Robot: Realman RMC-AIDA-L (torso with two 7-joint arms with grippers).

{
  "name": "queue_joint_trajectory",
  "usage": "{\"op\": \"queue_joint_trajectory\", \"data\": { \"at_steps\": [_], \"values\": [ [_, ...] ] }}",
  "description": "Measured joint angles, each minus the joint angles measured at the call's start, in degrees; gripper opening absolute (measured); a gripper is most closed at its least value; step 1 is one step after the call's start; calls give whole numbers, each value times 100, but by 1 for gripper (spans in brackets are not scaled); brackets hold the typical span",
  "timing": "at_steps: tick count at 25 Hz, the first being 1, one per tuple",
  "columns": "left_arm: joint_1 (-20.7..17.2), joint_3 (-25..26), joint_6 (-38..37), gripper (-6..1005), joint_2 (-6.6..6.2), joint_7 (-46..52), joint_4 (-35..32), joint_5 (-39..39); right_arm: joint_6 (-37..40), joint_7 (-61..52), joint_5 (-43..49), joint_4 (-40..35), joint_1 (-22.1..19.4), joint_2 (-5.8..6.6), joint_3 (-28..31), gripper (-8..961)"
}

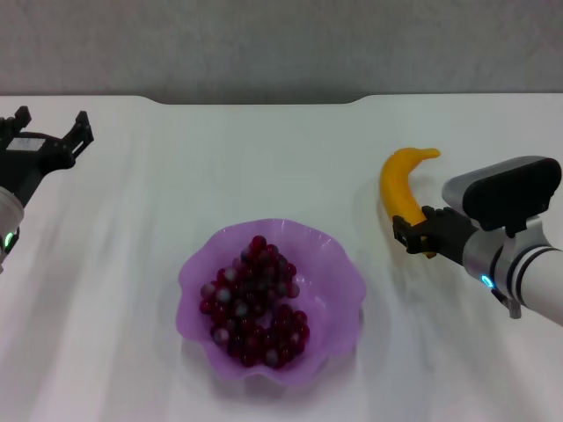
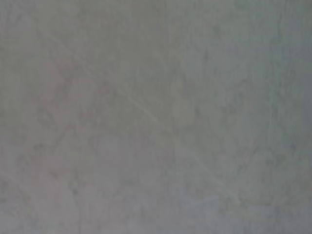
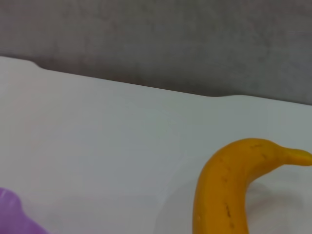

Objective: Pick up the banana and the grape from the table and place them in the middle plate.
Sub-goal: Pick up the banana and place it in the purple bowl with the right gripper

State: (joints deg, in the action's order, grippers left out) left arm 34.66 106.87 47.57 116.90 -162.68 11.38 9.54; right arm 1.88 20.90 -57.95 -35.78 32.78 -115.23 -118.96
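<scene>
- Now we see the right hand (image 1: 413,236) low over the bench (image 1: 264,158), its dark fingers closed around the near end of the banana (image 1: 400,189).
- From that hand the banana runs away toward the far edge, long axis near to far, its stem tip curving off to the right.
- To the hand's left, well apart, sits the middle plate (image 1: 339,264), the grape (image 1: 255,299) already lying inside it.
- Our left hand (image 1: 48,132) waits far off past the plate, fingers spread and holding nothing.
- We find no readable writing or labels anywhere.
</scene>
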Motion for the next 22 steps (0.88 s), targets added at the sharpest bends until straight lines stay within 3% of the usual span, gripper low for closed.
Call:
{"op": "queue_joint_trajectory", "data": {
  "at_steps": [4,9,14,22],
  "values": [
    [-60,2,-10,886,-8,0,9,4,-121,336,7,-294,-50,1,4,478],
    [-118,33,-16,887,-34,0,10,7,-520,1045,13,-1404,-530,2,194,478],
    [-135,21,-20,887,-33,0,26,10,-706,1476,80,-2009,-875,-5,628,477],
    [-130,25,-29,887,-39,0,32,13,-1277,1408,1050,-3310,-1469,-25,962,477]
  ]
}}
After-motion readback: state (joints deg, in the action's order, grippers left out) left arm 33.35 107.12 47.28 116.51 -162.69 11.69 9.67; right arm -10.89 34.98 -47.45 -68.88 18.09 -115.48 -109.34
